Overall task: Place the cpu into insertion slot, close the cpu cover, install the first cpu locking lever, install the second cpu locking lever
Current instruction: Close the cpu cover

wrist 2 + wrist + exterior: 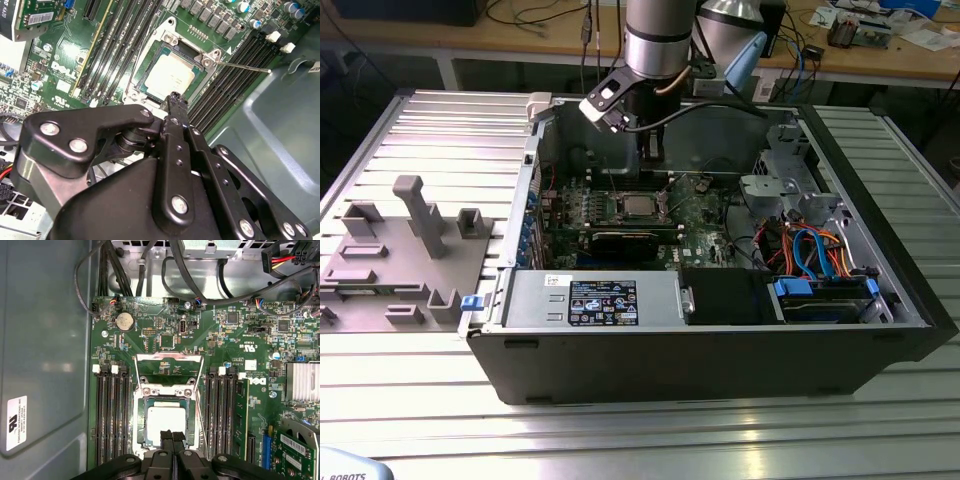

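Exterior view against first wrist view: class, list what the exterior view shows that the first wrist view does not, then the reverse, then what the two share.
The exterior view adds: the whole open computer case on the slatted table, a grey fixture on the exterior view's left, and the arm reaching down into the case. The first wrist view adds: the coin battery, the white memory slot latches, and the cpu cover raised open. Shared: the cpu sitting in the insertion slot, with the shut gripper close by it.

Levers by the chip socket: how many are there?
2. One lever runs along one side of the socket, the other lever along the opposite side.
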`<state>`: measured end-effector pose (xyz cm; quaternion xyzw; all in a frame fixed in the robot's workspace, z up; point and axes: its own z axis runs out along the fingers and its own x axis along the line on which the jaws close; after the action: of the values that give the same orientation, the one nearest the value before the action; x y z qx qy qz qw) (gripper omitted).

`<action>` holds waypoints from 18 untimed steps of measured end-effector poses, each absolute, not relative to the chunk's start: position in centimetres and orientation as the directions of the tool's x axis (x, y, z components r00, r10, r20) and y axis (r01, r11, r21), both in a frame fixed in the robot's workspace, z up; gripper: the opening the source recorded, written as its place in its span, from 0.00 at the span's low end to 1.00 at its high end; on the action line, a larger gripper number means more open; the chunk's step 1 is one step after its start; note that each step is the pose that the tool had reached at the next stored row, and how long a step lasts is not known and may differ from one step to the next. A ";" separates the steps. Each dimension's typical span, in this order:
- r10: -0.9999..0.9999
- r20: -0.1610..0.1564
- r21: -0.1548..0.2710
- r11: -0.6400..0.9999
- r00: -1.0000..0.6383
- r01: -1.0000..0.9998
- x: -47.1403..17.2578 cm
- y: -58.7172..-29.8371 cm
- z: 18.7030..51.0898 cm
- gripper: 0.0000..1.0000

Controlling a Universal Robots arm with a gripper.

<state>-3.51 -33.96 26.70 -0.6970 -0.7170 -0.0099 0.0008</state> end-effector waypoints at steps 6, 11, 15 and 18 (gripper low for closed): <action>0.999 0.015 0.013 0.028 -0.028 1.000 -3.5 -34.3 26.7 0.11; 1.000 0.015 0.013 0.027 -0.028 1.000 -3.5 -34.3 26.7 0.11; 1.000 0.015 0.013 0.027 -0.028 1.000 -3.4 -34.3 26.7 0.11; 1.000 0.015 0.013 0.027 -0.028 1.000 -2.7 -34.3 26.7 0.11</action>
<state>-2.71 -34.30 26.69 -0.6973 -0.7167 -0.0099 0.0009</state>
